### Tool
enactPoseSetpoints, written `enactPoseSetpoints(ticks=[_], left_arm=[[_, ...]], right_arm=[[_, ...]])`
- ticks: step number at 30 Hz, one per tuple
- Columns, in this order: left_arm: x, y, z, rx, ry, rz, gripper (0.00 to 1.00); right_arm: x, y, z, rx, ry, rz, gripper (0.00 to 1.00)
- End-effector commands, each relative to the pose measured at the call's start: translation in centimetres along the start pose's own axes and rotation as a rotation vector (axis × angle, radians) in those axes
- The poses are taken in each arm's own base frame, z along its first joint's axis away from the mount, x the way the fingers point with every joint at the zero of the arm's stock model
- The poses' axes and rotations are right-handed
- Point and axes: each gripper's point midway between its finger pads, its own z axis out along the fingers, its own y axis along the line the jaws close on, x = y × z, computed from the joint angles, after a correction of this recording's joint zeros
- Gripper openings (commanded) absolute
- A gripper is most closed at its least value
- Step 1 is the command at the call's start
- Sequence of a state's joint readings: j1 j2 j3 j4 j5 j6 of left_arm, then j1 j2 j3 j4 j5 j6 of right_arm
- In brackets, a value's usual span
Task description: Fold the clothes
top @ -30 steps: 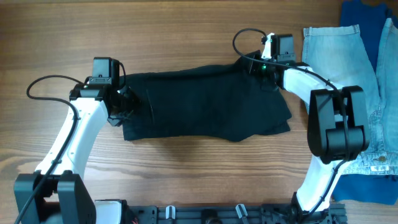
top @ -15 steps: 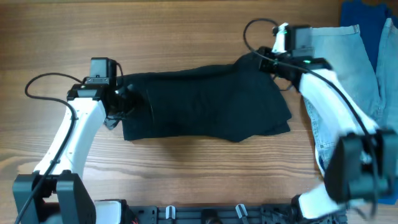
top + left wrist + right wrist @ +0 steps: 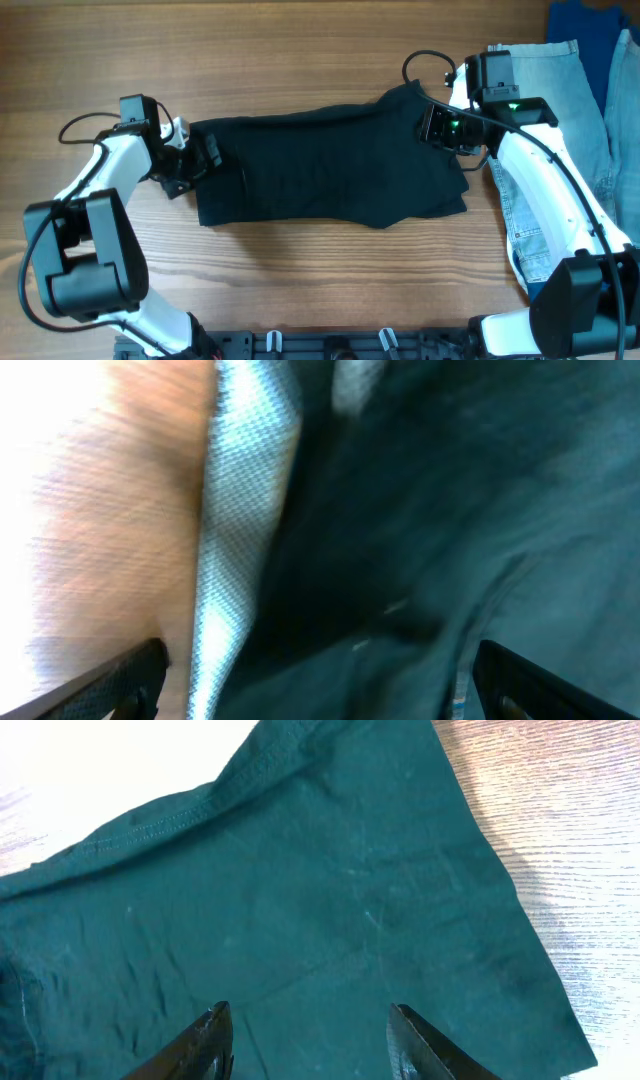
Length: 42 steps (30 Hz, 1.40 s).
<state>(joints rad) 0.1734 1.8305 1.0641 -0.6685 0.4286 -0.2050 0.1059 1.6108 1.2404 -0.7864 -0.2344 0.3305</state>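
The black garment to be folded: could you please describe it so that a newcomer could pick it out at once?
On the wooden table, look between the left gripper and the right gripper. The black garment lies spread there across the middle. It alone is plain matte black; the denim garment and the cloth at the right edge are blue.

White arm links (image 3: pixel 545 170), black joints (image 3: pixel 85 265), looping black cables (image 3: pixel 422 60); the right end effector (image 3: pixel 308 1020) has black fingers (image 3: pixel 208 1038).

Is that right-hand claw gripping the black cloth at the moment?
No: the right gripper is open above the black garment, with nothing pinched in it.
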Motion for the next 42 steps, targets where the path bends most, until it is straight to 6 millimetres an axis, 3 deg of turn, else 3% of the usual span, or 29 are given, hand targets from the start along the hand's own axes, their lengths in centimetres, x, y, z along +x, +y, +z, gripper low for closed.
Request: enactPoseSetpoints(ticks=[1,4,6,7,10,13,17,18,19,22,26,32,38,42], left_arm=[[2.5,0.8,3.6,0.056,0.144,0.008,0.99],[3.4,0.0,4.5,0.124,0.196,-0.01,0.93],[3.6,-0.4,4.6,0.135,0.201,-0.006,0.85],[3.6,-0.5,4.7,0.135,0.202,0.0,0.75],[3.8,-0.9,4.9,0.134,0.205,0.014,0.73],[3.9,-1.0,4.9,0.133,0.208,0.018,0.6],[3.8,-0.9,4.9,0.129,0.206,0.018,0.28],[3.8,-0.7,4.9,0.119,0.204,0.019,0.12],[3.7,-0.5,5.0,0.106,0.201,0.019,0.04],[3.6,-0.4,4.8,0.103,0.198,0.017,0.04],[3.5,-0.8,2.9,0.082,0.227,-0.011,0.04],[2.8,-3.1,-2.6,0.041,0.286,-0.045,0.04],[1.0,-6.0,-7.7,0.066,0.194,0.002,0.04],[0.5,-7.1,-9.7,0.082,0.129,0.034,0.04]], right_arm=[[0.5,-0.5,0.5,0.018,0.026,-0.003,0.5],[1.0,-0.7,0.5,0.025,0.046,0.001,0.5],[1.3,-0.8,0.4,0.028,0.055,0.003,0.5],[1.5,-0.8,0.4,0.03,0.063,0.005,0.5],[2.1,-1.0,0.4,0.038,0.088,0.01,0.5],[2.3,-1.1,0.4,0.041,0.096,0.012,0.5],[2.3,-1.1,0.4,0.042,0.098,0.01,0.5],[2.4,-1.1,0.4,0.042,0.099,0.01,0.5],[2.4,-1.1,0.3,0.043,0.101,0.009,0.5],[3.1,-0.7,0.3,0.015,0.131,-0.037,0.44],[5.2,1.8,0.1,-0.118,0.216,-0.135,0.18],[8.2,6.9,1.4,-0.207,0.285,-0.291,0.14],[12.9,11.4,6.8,-0.243,0.422,-0.355,0.11],[16.0,13.0,10.4,-0.247,0.504,-0.339,0.11]])
